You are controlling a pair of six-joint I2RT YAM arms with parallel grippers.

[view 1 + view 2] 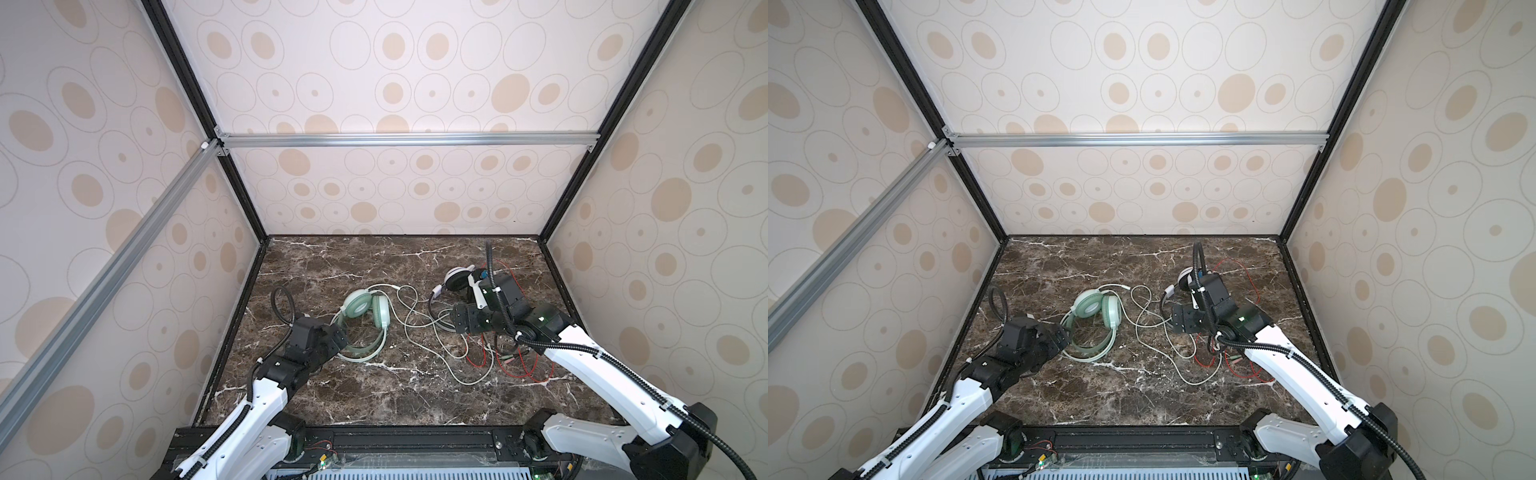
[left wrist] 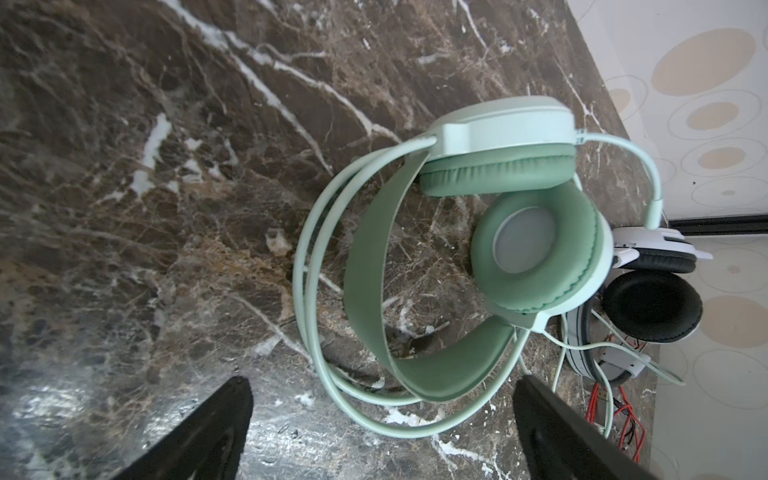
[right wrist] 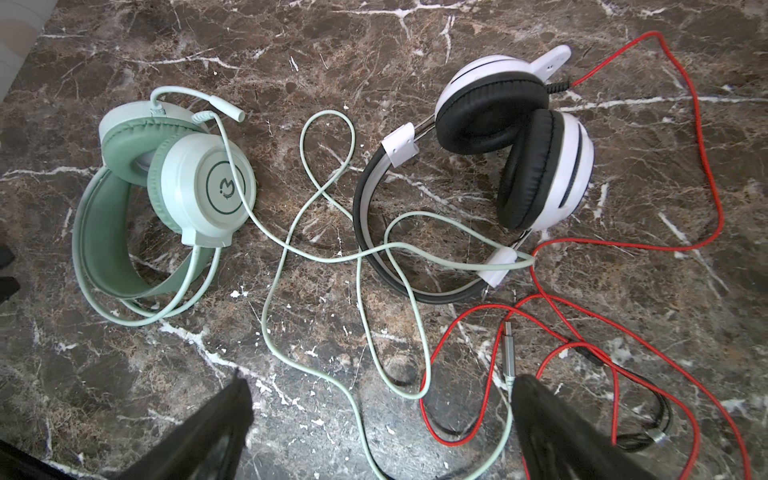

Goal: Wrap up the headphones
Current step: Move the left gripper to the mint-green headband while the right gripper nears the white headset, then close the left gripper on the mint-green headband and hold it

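Mint-green headphones [image 3: 174, 195] lie on the counter [image 3: 124, 374] beside the white-and-black headphones [image 3: 519, 145], pale cable [image 3: 328, 112] and red cable [image 3: 722, 210] sprawled and crossing, nothing wrapped; left pincer [image 2: 382, 380] and right pincer [image 3: 380, 380] hover agape and empty, one near each pair, likely to begin gathering cord.

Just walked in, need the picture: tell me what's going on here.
Two arms are poised over two wired headsets on the marble table. The left gripper is open, facing the headband of the mint-green headphones. The right gripper is open above the loose cables near the white-and-black headphones. Neither holds anything. The pale green cable and red cable lie unwound, the green one crossing the other pair's headband.
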